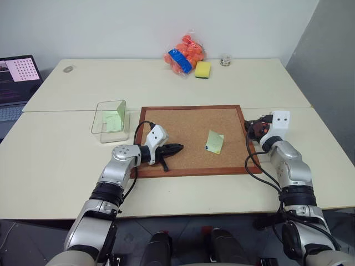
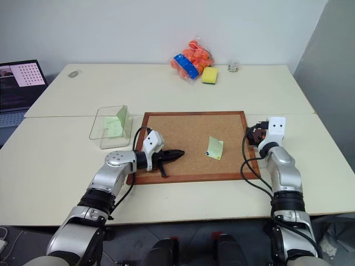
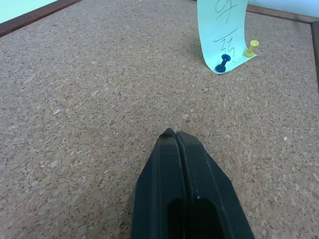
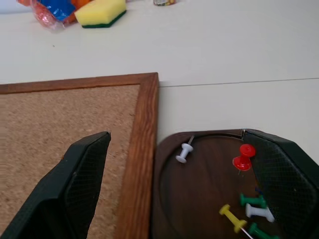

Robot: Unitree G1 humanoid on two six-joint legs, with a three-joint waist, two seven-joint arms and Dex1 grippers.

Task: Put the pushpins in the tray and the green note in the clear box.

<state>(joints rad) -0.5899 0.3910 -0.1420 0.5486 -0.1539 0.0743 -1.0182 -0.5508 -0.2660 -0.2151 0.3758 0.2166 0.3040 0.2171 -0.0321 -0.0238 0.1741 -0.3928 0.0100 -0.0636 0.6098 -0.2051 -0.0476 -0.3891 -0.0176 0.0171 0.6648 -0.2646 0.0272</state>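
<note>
Right gripper (image 4: 177, 186) spread wide above tray (image 4: 199, 199) holding pushpins (image 4: 242, 157). Left gripper (image 3: 177, 137) closed, empty, over corkboard (image 1: 183, 130). Green note (image 1: 214, 141) pinned on corkboard; clear box (image 1: 111, 119) on surface (image 1: 66, 144).

green note (image 3: 222, 30) — handwritten scribble, not legible

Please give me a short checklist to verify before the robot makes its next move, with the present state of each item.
1. Right gripper open above the tray: ok.
2. Red pushpin lies in the tray: ok.
3. Left gripper shut, nothing held: ok.
4. Green note off the corkboard: not ok; blue pushpin and yellow pushpin remain at it.
5. Clear box upright, within reach: ok.
</note>
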